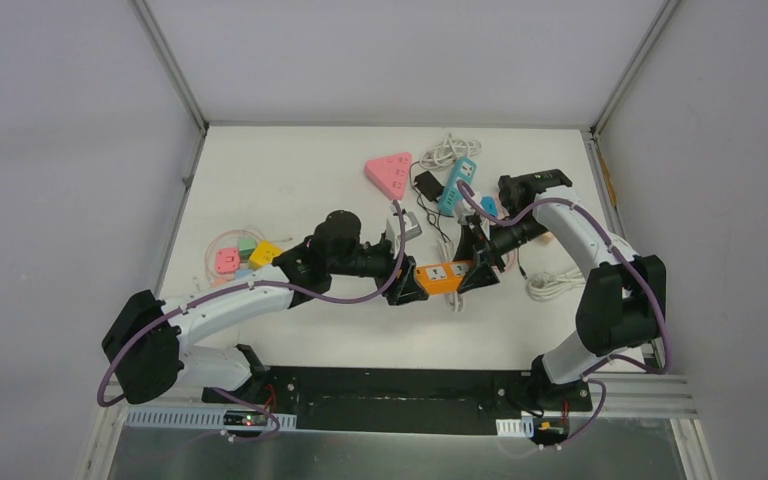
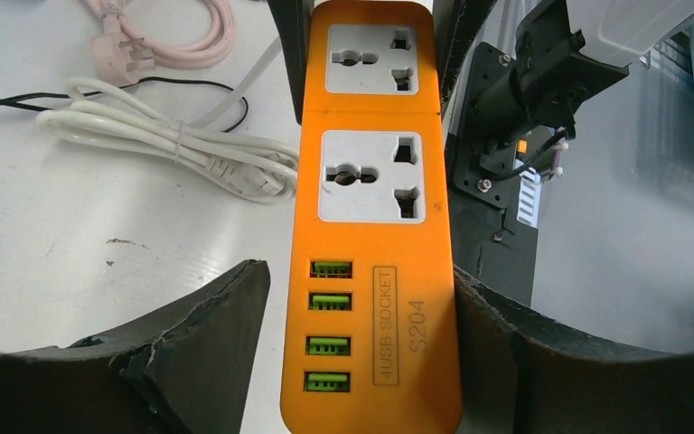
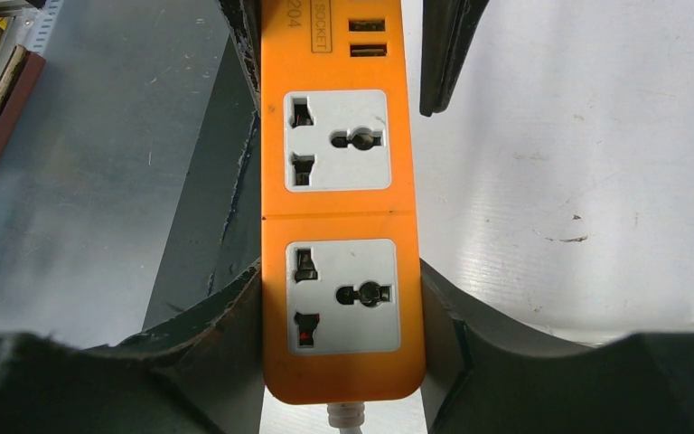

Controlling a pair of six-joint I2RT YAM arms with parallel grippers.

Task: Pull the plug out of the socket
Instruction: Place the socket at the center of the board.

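Note:
The socket is an orange power strip [image 1: 443,274] with two white outlets and four green USB ports, held between both arms. Both outlets [image 2: 370,176] show bare holes, and no plug sits in them. My right gripper [image 3: 342,307] is shut on the cable end of the strip [image 3: 339,208], with both fingers pressed on its sides. My left gripper [image 2: 361,307] straddles the USB end [image 2: 375,362]. Its right finger [image 2: 506,344] touches the edge. A gap shows between its left finger [image 2: 221,321] and the strip, so it is open.
A pink triangular strip [image 1: 390,172], a teal strip [image 1: 457,185], a black adapter [image 1: 427,183] and a white cable coil [image 1: 447,150] lie at the back. Small coloured adapters [image 1: 245,255] lie to the left. White cable [image 1: 555,285] lies to the right.

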